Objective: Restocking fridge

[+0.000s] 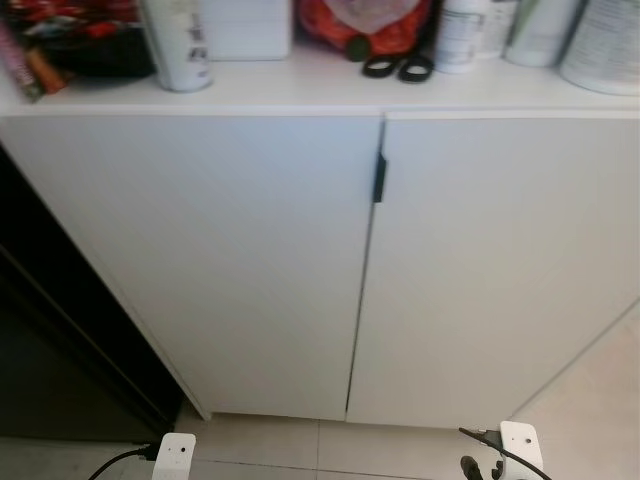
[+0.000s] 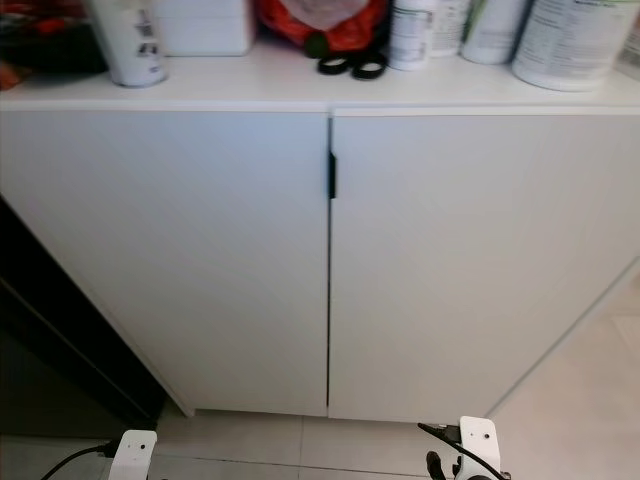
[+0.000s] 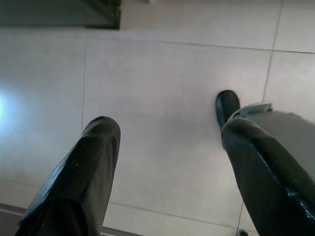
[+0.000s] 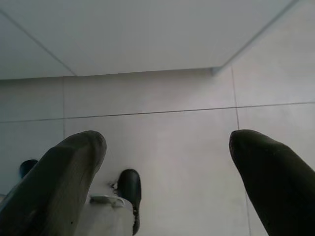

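Straight ahead sits a white cabinet (image 1: 300, 270) with both doors closed, a small dark handle (image 1: 380, 178) at the seam. On its top, left to right: a white bottle (image 1: 178, 45), a white box (image 1: 245, 28), an orange-red bag (image 1: 365, 25), black scissors (image 1: 398, 67) and several white tubs (image 2: 570, 45). Can't spot a fridge for sure; a dark unit (image 1: 60, 340) stands left of the cabinet. Left gripper (image 3: 165, 147) hangs low, fingers spread, just tiled floor (image 3: 162, 88) between them. Right gripper (image 4: 167, 157) same deal, fingers spread over floor.
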Robot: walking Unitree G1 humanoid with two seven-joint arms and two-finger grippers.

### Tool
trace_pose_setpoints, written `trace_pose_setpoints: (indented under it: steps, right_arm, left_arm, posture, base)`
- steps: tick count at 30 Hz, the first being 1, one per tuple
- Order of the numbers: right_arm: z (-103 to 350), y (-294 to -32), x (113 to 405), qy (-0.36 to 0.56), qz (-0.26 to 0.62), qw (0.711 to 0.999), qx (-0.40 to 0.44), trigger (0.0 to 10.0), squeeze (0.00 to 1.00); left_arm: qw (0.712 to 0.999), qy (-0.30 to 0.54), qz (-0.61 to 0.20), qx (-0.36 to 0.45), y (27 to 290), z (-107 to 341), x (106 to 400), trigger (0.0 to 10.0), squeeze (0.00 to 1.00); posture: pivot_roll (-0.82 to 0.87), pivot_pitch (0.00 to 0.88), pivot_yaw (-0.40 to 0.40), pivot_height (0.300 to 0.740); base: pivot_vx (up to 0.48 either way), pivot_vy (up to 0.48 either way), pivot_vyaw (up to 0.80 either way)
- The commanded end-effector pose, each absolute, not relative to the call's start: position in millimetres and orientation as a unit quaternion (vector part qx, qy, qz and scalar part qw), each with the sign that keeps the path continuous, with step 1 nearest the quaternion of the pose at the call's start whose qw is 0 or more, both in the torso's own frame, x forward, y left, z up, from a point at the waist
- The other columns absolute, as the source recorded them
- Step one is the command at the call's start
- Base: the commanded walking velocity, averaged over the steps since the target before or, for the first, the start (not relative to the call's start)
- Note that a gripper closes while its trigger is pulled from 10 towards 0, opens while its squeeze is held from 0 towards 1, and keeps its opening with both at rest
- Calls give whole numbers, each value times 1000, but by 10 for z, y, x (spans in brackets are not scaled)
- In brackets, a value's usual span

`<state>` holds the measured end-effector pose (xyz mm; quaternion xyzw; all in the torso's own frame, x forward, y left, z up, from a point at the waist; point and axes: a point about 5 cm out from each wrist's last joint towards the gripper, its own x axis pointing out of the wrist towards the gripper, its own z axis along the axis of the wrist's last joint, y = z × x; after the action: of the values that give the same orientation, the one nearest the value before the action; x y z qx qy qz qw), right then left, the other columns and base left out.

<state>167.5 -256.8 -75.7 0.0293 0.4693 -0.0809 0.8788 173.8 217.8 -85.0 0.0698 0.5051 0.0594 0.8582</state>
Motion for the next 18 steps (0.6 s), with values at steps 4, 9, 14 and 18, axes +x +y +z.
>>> trace_pose_setpoints:
  steps: [4, 9, 14, 18]
  right_arm:
    - [-759, -2553, 1683, 468, -86, 879, 32, 10000, 0]
    - [-761, -2560, 1678, 468, -97, 878, 32, 10000, 0]
    - [-761, -2551, 1684, 468, -92, 878, 35, 10000, 0]
    - [-762, -2549, 1683, 468, -93, 878, 36, 10000, 0]
  left_arm:
    - [853, 514, 63, 72, 2221, -856, 1708, 10000, 0]
    - [853, 514, 62, 72, 2222, -855, 1708, 10000, 0]
    - [853, 514, 61, 72, 2224, -853, 1711, 10000, 0]
    - [852, 514, 60, 73, 2225, -853, 1711, 10000, 0]
  posture:
    - [-135, 0, 41, 740]
    - [-134, 0, 42, 740]
    - [-133, 0, 43, 740]
    - [-133, 0, 44, 740]
  base:
    - [0, 394, 0]
    - [0, 410, 0]
    - [0, 417, 0]
    - [0, 416, 0]
